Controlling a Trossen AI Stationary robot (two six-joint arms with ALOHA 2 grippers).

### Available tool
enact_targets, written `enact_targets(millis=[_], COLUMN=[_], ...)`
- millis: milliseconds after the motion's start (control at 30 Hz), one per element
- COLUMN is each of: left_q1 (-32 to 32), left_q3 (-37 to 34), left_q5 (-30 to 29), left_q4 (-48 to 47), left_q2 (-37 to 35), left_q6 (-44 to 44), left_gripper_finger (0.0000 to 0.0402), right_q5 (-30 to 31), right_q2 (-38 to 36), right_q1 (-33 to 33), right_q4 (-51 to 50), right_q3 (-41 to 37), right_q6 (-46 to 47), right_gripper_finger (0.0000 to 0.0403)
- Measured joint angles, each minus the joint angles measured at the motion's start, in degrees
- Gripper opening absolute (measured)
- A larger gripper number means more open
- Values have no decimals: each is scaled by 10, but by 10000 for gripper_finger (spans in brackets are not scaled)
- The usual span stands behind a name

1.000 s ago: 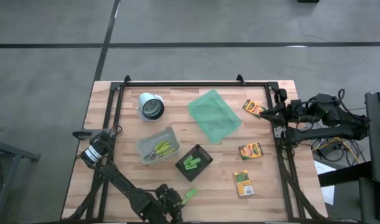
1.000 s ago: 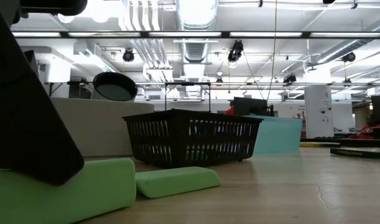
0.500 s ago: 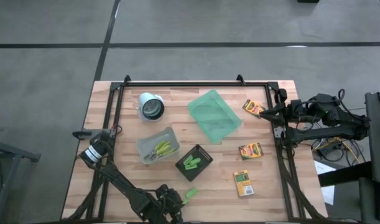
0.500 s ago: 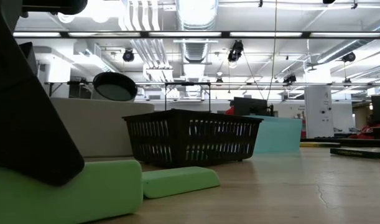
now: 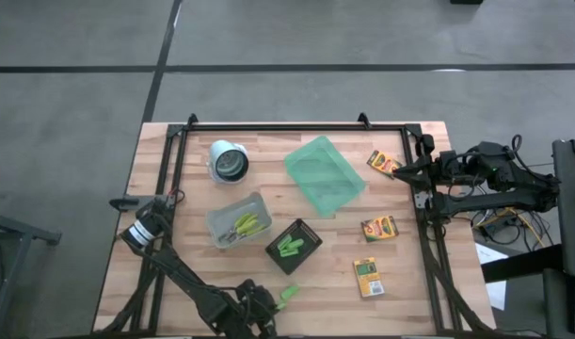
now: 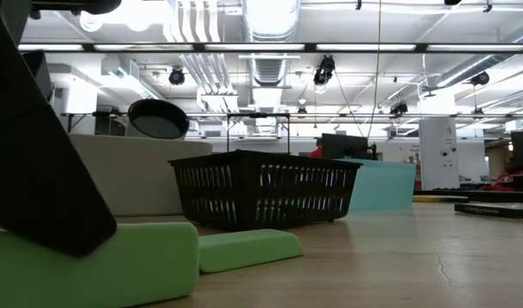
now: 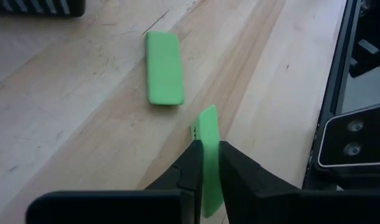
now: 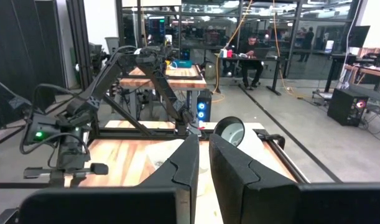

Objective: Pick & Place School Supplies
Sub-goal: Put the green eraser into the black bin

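From above we see the left gripper (image 5: 268, 306) low at the near edge of the table (image 5: 409, 292), closed on a green marker stick (image 5: 289, 294), with bare wood open to its right toward the near crayon box (image 5: 368, 277). Two more crayon boxes lie along the right side, one (image 5: 378, 228) by the rail and one (image 5: 383, 163) near the far corner, where the right gripper (image 5: 405, 170) waits above the table; whether it is open or closed we cannot tell from here. The clear bin (image 5: 238, 218) holds scissors (image 5: 232, 230), the black box (image 5: 294, 246) holds green sticks (image 5: 288, 246), and the green tray (image 5: 325, 174) and white cup (image 5: 230, 161) sit toward the far rail. At table height we see a gripped green stick (image 6: 98, 265) large at the left with a second green stick (image 6: 248, 248) just beside it, and open tabletop stretching right. In the left wrist view we find the fingers (image 7: 193, 165) pinched on the stick (image 7: 208, 149), the loose stick (image 7: 163, 67) apart from it, and the table's edge rail (image 7: 336, 93) close alongside. In the right wrist view the fingers (image 8: 186, 165) stand nearly together, holding nothing we can see.
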Motion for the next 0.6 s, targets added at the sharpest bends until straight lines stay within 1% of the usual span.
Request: enact_targets(millis=[133,267,600], left_q1=[0,2,13], left_q3=[10,18,29], left_q5=[6,-1,-7], left_q4=[-6,-17,-71], left_q2=[-5,-22,-65], left_q6=[35,59,66], left_gripper_finger=[40,40,39], right_q5=[0,0,0], right_q2=[0,0,0], right_q1=[0,0,0], right_q4=[0,0,0], right_q3=[0,0,0], right_q6=[0,0,0], right_gripper_finger=[36,36,36])
